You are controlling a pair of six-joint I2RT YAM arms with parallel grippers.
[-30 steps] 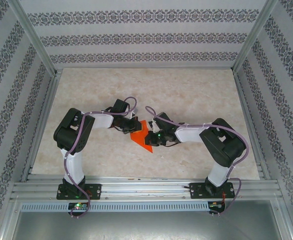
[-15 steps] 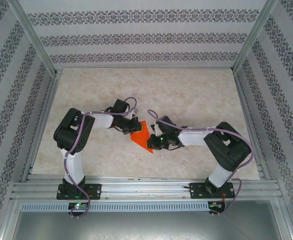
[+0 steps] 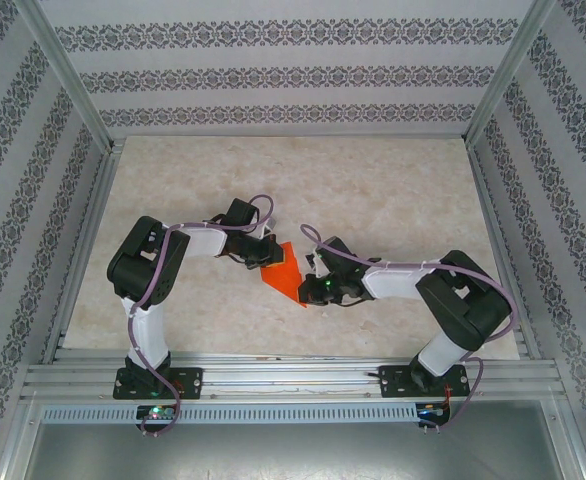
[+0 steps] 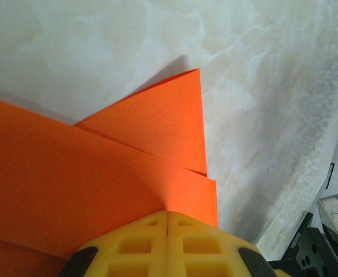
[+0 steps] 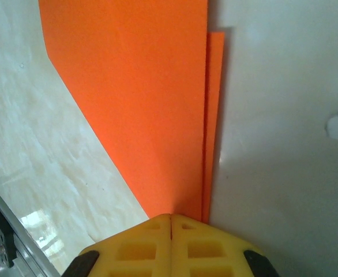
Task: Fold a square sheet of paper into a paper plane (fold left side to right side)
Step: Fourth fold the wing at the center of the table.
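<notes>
Creases at risk on the table — my left gripper and right gripper, both clenched shut, press the folded square sheet of paper from 10 and 4 o'clock, where any sideways drag could skew its layers.

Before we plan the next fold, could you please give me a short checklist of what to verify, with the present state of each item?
1. Is the left gripper shut? Ok: its fingers are closed together, with the tips at the paper.
2. Is the right gripper shut? Ok: its tips meet at the paper's near end.
3. Does the paper lie on the table between both arms? Ok.
4. Is the paper folded into layers? Ok: overlapping edges show in both wrist views.
5. Are the layer edges flush? Not ok: the right wrist view shows a narrow strip of the lower layer past the top edge.
6. Are the tips pressing the paper flat? Cannot tell.
</notes>
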